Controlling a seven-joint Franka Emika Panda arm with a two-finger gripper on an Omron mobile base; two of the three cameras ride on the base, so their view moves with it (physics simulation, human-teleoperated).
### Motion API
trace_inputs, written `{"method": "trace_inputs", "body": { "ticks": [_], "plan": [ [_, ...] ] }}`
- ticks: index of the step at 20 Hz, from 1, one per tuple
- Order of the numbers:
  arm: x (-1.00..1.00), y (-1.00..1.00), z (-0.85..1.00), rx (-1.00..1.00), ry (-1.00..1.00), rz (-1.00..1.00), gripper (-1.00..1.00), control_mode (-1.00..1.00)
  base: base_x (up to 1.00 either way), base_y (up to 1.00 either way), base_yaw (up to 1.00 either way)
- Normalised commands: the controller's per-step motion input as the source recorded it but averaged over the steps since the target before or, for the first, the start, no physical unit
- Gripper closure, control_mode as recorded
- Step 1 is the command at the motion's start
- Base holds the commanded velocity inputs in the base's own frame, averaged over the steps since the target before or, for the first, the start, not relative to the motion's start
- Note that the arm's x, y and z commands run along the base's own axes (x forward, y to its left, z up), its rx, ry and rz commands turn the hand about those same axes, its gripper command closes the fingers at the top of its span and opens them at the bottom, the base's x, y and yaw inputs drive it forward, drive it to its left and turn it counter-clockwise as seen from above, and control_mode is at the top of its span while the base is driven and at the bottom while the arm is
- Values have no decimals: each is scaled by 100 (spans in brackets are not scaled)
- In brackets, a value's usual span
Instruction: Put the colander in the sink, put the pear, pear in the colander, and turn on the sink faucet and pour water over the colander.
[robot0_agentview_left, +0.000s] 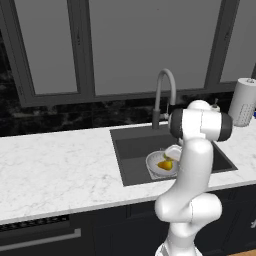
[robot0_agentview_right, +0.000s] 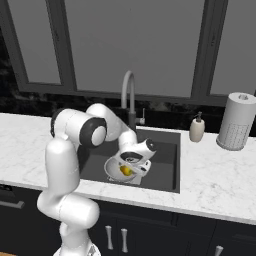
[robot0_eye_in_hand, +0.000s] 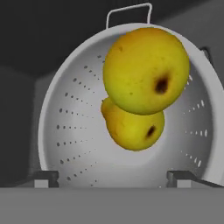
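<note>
Colander (robot0_eye_in_hand: 78, 131) resting inside the sink (robot0_agentview_left: 135, 150), toward the basin's front edge, with one loop handle visible at its far rim in the hand view. Two pears lie in the bowl: the upper pear (robot0_eye_in_hand: 146, 70) sits on and touches the lower pear (robot0_eye_in_hand: 131, 127), each showing a dark blossom end. The end effector (robot0_eye_in_hand: 113, 177) is poised directly above the colander, its fingers (robot0_eye_in_hand: 43, 178) spread wide to either side and holding nothing; neither tip touches the fruit. In the right base view the end effector (robot0_agentview_right: 134, 162) sits low over the bowl. The faucet (robot0_agentview_right: 127, 95) rises from the back edge of the sink. A soap bottle (robot0_agentview_right: 197, 128) and paper towel roll (robot0_agentview_right: 236, 121) stand on the tabletop (robot0_agentview_left: 55, 160) right of the sink
</note>
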Motion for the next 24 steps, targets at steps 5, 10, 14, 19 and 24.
{"method": "trace_inputs", "body": {
  "ticks": [5,10,14,19,24],
  "plan": [
    [-34,2,43,8,-19,2,-100,-100,0,0,0],
    [-2,-2,90,20,-15,0,-100,-100,0,0,0],
    [-8,-22,86,23,-5,0,-100,-100,0,0,0],
    [-7,-29,74,21,0,0,-100,-100,0,0,0],
    [0,-42,52,19,0,0,-100,-100,0,0,0]
  ]
}}
